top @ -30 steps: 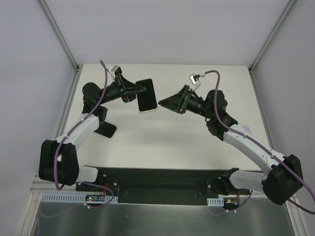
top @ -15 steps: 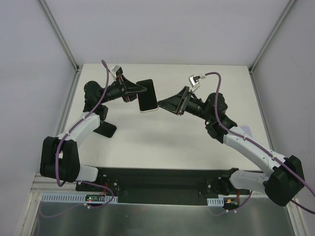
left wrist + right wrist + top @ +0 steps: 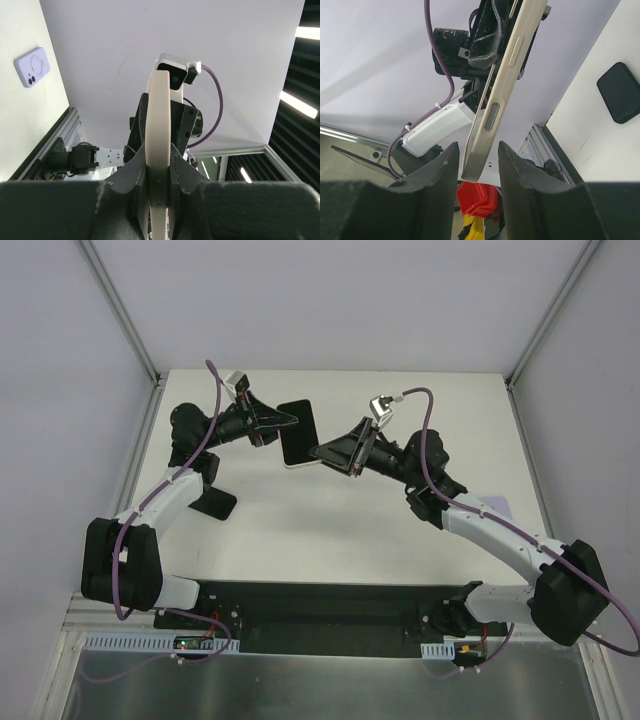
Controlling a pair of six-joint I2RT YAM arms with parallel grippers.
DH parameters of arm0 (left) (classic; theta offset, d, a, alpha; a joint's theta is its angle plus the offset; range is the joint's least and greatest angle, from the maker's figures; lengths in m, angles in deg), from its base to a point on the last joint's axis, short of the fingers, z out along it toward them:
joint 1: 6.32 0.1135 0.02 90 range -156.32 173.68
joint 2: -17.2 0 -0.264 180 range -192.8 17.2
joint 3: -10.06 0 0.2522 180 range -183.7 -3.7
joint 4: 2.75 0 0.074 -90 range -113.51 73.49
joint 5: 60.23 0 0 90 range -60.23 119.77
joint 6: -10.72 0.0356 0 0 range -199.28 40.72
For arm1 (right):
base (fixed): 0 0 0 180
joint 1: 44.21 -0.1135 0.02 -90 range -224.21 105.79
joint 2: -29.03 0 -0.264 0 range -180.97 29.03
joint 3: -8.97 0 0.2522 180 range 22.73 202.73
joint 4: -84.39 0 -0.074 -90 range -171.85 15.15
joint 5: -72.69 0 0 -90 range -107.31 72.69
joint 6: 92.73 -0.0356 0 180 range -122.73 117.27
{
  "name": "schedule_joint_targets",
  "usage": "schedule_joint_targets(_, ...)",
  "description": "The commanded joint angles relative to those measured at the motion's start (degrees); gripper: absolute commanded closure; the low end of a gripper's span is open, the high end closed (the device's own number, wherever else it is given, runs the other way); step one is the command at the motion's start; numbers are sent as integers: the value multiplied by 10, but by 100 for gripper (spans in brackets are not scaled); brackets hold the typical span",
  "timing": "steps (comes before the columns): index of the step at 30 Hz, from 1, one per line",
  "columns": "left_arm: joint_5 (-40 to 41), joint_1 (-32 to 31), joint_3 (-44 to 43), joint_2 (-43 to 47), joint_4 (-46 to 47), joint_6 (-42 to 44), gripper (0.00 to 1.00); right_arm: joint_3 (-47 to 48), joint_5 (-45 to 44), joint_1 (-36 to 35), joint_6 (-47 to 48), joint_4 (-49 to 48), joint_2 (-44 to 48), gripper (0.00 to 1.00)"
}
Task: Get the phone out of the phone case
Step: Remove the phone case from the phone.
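The phone (image 3: 298,433), black screen up in a cream case, is held in the air over the back of the table. My left gripper (image 3: 283,421) is shut on its left edge. In the left wrist view the cream case edge (image 3: 160,115) stands clamped in the left gripper (image 3: 160,170). My right gripper (image 3: 320,452) is open at the phone's near right corner. In the right wrist view the right gripper (image 3: 477,167) has that end of the case (image 3: 492,117) between its fingers, with a gap on both sides.
A flat black rectangle (image 3: 215,502) lies on the table under the left arm; it also shows in the right wrist view (image 3: 620,92). A lilac phone case (image 3: 32,66) lies on the table's right side, partly hidden by the right arm in the top view (image 3: 502,505).
My right gripper has moved left, from a short way off the phone to around its near right corner. The left gripper and the phone have stayed almost still.
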State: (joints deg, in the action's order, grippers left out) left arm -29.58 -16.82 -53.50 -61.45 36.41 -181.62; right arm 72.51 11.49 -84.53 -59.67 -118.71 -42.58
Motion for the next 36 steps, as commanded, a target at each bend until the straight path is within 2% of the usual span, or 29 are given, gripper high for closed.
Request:
schedule_joint_targets(1, 18, 0, -29, 17, 10, 17, 100, 8, 1, -8, -15, -37, -4, 61)
schedule_joint_targets(2, 18, 0, -30, 19, 6, 24, 100, 8, -1, -9, -19, -37, -5, 61)
schedule_joint_targets(3, 19, 1, -30, 20, 1, 27, 100, 5, -2, -10, -21, -37, -5, 66)
schedule_joint_targets(5, 20, 2, -31, 23, -10, 35, 100, 3, -8, -11, -26, -37, -3, 84)
schedule_joint_targets(6, 19, 2, -33, 24, -15, 39, 100, 1, -9, -11, -28, -37, -3, 98)
schedule_joint_targets(15, -4, 5, -38, 39, -35, 58, 99, -4, -23, -8, -5, -12, 0, 99)
schedule_joint_targets(16, -9, 5, -36, 39, -29, 51, 92, -1, -23, -5, 3, -11, -1, 99)
schedule_joint_targets(17, -11, 5, -22, 45, -17, 34, 76, 1, -22, -2, 3, -8, -5, 99)
schedule_joint_targets(20, -16, 5, 11, 58, 35, -5, 59, 8, -15, 8, 5, -8, -10, 99)
schedule_joint_targets(23, -17, 5, 30, 61, 80, -31, 60, 15, -6, 11, 7, -8, -15, 99)
schedule_joint_targets(28, -19, 4, 27, 56, 86, -29, 62, 17, -3, 12, 2, -12, -20, 99)
schedule_joint_targets(32, -27, -5, 23, 46, 85, -20, 55, 15, -6, 12, -3, -18, -19, 99)
schedule_joint_targets(36, -23, -7, 28, 42, 82, -8, 56, 15, -6, 11, -6, -19, -17, 99)
